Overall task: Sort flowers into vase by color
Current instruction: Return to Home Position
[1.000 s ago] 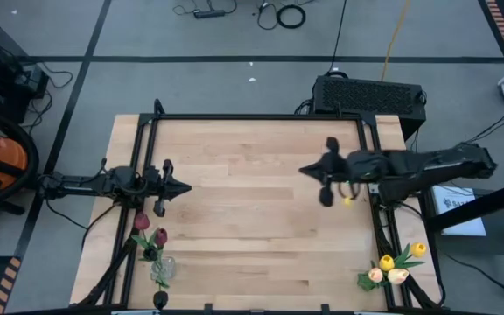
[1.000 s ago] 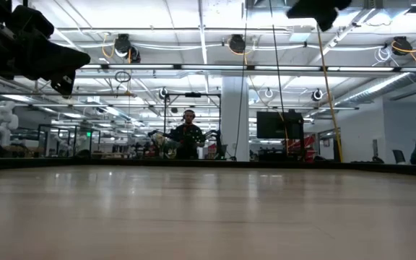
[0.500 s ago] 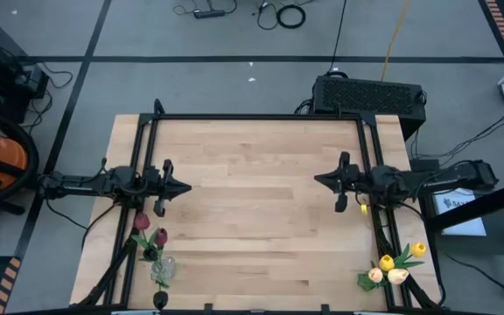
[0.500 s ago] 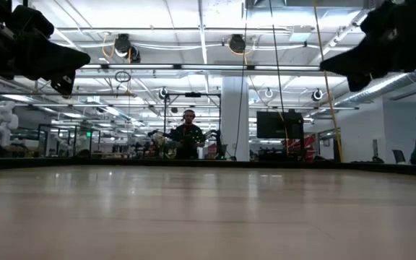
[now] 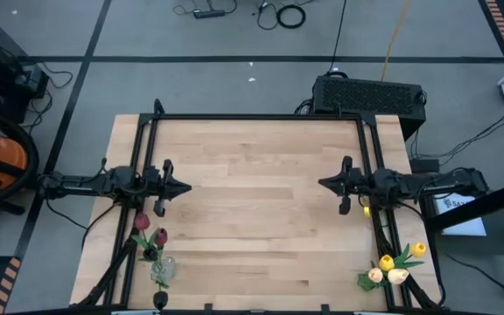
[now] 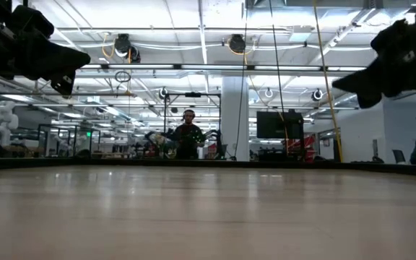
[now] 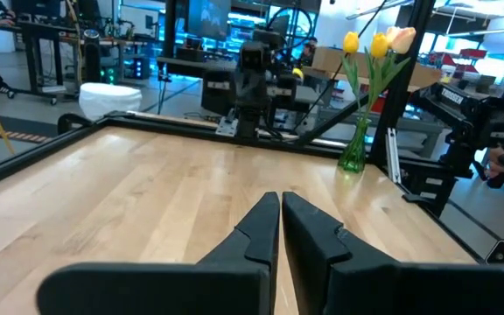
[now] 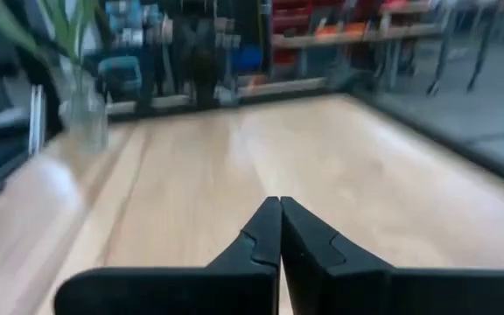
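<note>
Overhead, wooden table [image 5: 252, 219], flowers [image 5: 395, 267] at corners, grey floor [image 5: 234, 79]

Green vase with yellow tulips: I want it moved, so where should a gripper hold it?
Probably the green vase around its narrow body, coming level from the table's middle; the yellow tulips fan out above, blocking a top approach.

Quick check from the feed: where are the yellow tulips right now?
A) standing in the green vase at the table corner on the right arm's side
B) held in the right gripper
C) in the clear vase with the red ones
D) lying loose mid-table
A: the yellow tulips stand upright in the green vase at that corner, and the right gripper is shut with nothing in it.
</note>
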### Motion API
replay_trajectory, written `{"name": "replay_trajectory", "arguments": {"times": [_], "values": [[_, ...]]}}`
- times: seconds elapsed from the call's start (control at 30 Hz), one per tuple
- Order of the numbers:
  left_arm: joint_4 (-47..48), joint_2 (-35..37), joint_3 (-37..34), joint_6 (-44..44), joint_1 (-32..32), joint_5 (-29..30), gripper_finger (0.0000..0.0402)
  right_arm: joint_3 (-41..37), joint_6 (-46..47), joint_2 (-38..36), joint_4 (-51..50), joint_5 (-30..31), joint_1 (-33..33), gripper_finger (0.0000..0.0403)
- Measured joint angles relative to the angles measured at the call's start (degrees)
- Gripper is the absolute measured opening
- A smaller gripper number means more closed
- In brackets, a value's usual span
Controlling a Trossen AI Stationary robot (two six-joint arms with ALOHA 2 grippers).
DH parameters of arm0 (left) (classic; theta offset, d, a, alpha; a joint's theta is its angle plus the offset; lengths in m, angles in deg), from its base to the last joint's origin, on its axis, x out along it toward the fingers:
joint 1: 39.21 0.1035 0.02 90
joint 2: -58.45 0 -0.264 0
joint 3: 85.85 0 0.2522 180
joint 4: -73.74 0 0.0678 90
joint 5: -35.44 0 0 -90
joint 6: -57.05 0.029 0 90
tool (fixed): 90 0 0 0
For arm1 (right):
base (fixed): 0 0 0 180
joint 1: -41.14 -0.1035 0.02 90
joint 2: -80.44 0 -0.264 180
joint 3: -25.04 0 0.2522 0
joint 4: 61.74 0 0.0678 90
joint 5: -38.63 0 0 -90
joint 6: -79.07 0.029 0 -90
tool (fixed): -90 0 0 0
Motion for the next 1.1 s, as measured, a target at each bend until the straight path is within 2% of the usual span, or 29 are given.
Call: {"name": "replay_trajectory", "arguments": {"times": [0.17,1.1], "values": [[0.0,0.0,0.0,0.0,0.0,0.0,0.0026,0.3,0.6,-1.5,-3.1,-3.2,0.0,0.0],[0.0,0.0,0.0,0.0,0.0,0.0,0.0026,0.3,3.4,-1.9,-3.6,-2.7,0.0,0.0]]}}
